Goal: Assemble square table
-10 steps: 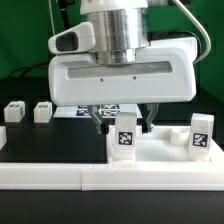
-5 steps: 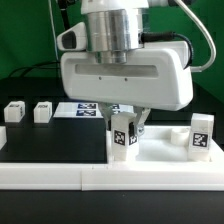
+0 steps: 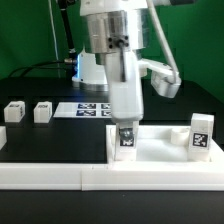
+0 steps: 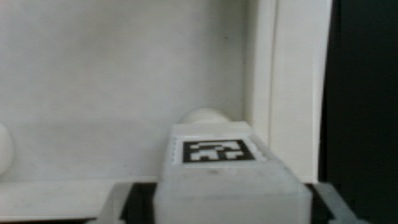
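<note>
Gripper (image 3: 126,127) clamped on a leg (image 3: 127,139) standing on the tabletop slab (image 3: 165,156)

Its jaws press both sides of this upright leg near the slab's edge at the exterior view's left, tag facing the exterior camera; a second leg (image 3: 201,135) stands on the slab well apart, toward the exterior view's right, and a third leg (image 3: 13,111) and fourth leg (image 3: 42,111) sit off the slab on the black surface (image 3: 55,145)
</note>
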Robot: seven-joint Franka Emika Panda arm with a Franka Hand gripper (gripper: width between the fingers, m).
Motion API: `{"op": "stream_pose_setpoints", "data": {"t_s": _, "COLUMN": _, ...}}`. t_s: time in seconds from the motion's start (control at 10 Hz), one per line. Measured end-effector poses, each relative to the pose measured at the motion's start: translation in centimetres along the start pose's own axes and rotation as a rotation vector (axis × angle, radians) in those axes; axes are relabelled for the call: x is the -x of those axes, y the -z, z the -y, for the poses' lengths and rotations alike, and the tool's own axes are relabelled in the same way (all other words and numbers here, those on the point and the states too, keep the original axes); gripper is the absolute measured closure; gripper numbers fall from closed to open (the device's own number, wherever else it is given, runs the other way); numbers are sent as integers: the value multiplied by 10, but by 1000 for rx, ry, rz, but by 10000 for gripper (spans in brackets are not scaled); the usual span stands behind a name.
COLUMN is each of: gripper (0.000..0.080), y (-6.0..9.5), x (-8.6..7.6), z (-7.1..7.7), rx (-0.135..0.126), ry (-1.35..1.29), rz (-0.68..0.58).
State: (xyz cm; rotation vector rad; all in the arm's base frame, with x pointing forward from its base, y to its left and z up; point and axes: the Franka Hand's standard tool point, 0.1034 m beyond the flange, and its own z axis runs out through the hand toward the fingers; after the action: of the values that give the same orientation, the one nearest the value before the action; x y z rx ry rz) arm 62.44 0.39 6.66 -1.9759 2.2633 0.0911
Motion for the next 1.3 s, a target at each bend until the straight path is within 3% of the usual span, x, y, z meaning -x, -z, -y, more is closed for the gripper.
{"op": "stream_pose_setpoints", "data": {"t_s": 0.3, "gripper": 509, "y": 0, "x": 0, "z": 0, "rx": 0, "ry": 17, "rz": 3}}
{"op": "stream_pose_setpoints", "data": {"t_s": 0.4, "gripper": 353, "y": 0, "x": -1, "z": 0, "rx": -5, "ry": 105, "rz": -2}}
{"op": "stream_pose_setpoints", "data": {"t_s": 0.5, "gripper": 227, "y": 1, "x": -5, "z": 2, "rx": -28, "ry": 369, "rz": -14}}
{"op": "stream_pose_setpoints", "data": {"t_s": 0.6, "gripper": 227, "y": 0, "x": -8, "z": 1, "rx": -28, "ry": 564, "rz": -17}}
{"op": "stream_pose_setpoints", "data": {"t_s": 0.7, "gripper": 166, "y": -1, "x": -8, "z": -1, "rx": -23, "ry": 656, "rz": -18}}
{"op": "stream_pose_setpoints", "data": {"t_s": 1.1, "gripper": 151, "y": -1, "x": -8, "z": -1, "rx": -20, "ry": 904, "rz": -22}}
{"op": "stream_pose_setpoints", "data": {"t_s": 1.2, "gripper": 151, "y": -2, "x": -7, "z": -2, "rx": -7, "ry": 1071, "rz": -32}}
{"op": "stream_pose_setpoints", "data": {"t_s": 1.3, "gripper": 151, "y": -2, "x": -5, "z": -2, "rx": 26, "ry": 1410, "rz": -50}}
